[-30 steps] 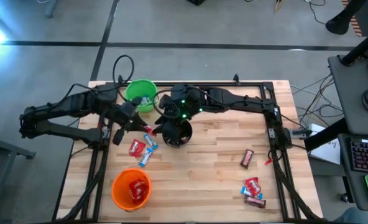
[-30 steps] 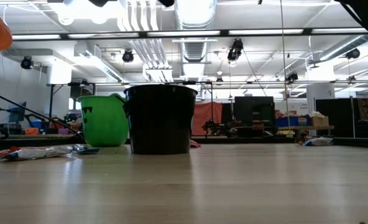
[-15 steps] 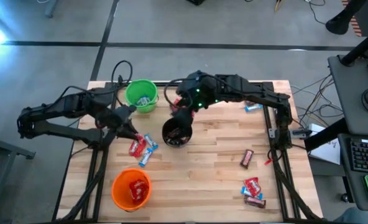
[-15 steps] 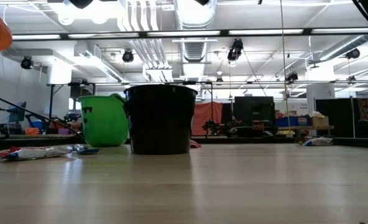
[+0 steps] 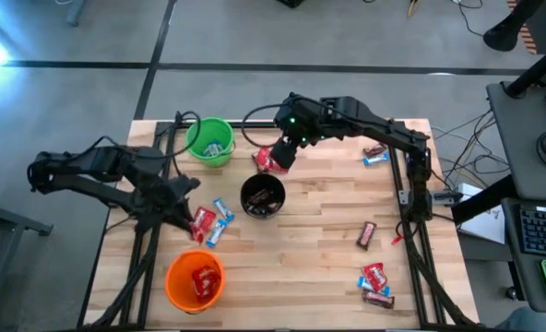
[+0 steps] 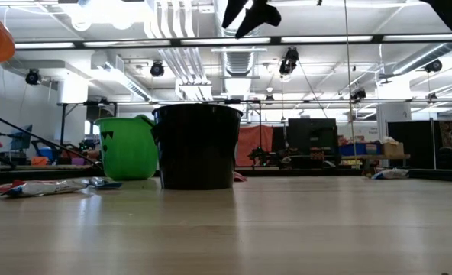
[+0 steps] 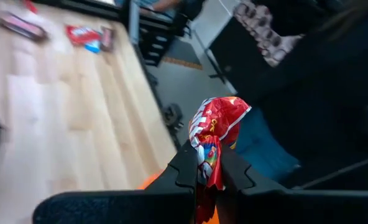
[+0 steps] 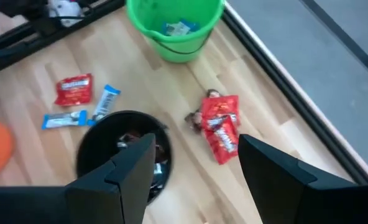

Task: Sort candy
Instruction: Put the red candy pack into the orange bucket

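Left wrist view: the left pincer [image 7: 204, 171] is clamped on a red candy [image 7: 214, 140] sticking up between its fingers.

Setting: robotics lab or workshop — large open industrial hall. Evidence: pale butcher-block wooden table [image 5: 319, 240] with a black metal frame [image 5: 409, 198] carrying two arms; polished grey concrete floor [image 5: 347, 37] with dark seams; exposed silver ceiling ducts [image 6: 237, 23] and strip lights; distant benches with monitors [image 6: 311, 136] and clutter — probably other workstations; keyboard [image 5: 542, 229] on a side desk.
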